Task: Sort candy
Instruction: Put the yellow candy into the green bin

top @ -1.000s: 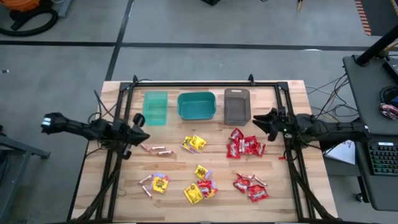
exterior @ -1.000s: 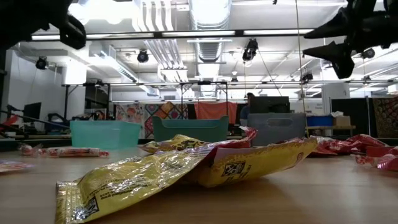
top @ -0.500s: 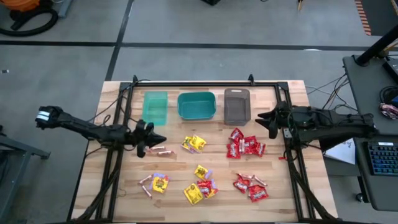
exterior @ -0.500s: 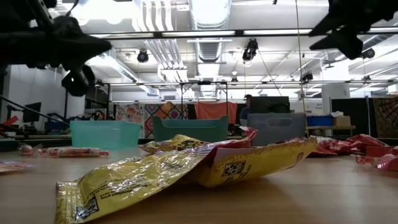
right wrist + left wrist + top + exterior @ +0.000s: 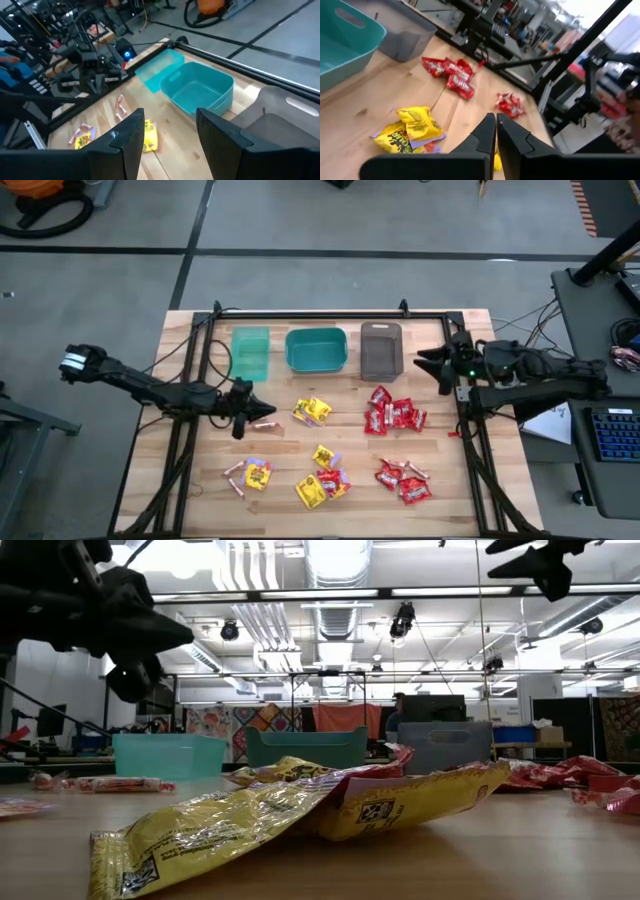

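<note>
On the light wooden slatted table (image 5: 200,500), framed by black metal rails, three plastic bins stand in a row along the far edge: a pale mint rectangular bin (image 5: 250,352) on the left, a deeper teal bin with handle cut-outs (image 5: 316,349) in the middle, and a grey-brown bin (image 5: 381,349) on the right. The candy lies loose on the boards nearer than the bins. A cluster of shiny red packets (image 5: 393,413) sits just in front of the grey-brown bin, and a smaller red group (image 5: 404,480) lies nearer, toward the right. Yellow packets (image 5: 312,411) rest near the middle of the table, with more yellow ones mixed with red at the near centre (image 5: 322,482). Thin pinkish-tan sticks (image 5: 257,422) lie left of centre, and a few more (image 5: 237,472) sit near the left front beside another yellow packet (image 5: 259,474). The left gripper (image 5: 256,406) reaches in from the left side and hangs above the table close to the far pair of tan sticks; its dark fingers (image 5: 492,131) are pressed together with nothing between them. The right gripper (image 5: 428,365) is raised at the right side, level with the grey-brown bin and just right of it; its two fingers (image 5: 129,134) stand well apart and hold nothing.
</note>
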Tool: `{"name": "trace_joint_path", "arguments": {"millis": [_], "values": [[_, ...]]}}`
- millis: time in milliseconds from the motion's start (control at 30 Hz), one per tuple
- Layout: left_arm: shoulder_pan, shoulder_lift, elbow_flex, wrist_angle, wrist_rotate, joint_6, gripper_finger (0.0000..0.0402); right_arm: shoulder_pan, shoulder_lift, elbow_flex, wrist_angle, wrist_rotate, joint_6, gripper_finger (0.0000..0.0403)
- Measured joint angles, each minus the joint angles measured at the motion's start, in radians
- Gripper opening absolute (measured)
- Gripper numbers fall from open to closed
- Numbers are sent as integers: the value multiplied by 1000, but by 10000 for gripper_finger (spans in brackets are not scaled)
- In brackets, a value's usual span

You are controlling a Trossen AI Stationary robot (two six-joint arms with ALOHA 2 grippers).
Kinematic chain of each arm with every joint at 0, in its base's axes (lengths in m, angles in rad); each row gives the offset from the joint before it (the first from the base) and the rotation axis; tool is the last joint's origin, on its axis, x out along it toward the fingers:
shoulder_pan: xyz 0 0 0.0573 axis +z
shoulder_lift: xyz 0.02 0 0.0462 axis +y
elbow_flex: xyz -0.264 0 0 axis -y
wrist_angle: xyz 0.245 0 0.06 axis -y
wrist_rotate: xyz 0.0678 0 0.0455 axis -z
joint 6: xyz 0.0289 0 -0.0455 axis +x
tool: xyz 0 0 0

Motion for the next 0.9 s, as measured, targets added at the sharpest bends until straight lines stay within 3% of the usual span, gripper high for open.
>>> {"name": "trace_joint_path", "arguments": {"millis": [233,333,400,567,900], "values": [[0,20,2,-20,0,11,0,0,-2,3,0,3,-2,171],[0,19,2,-15,-1,8,0,-2,8,4,11,75,-16,171],[0,22,2,-2,-29,19,0,-1,36,0,46,62,-23,171],[0,30,1,62,-116,30,0,21,231,-18,215,-78,-137,171],[0,30,1,98,-116,49,0,27,621,42,303,-85,-353,171]]}}
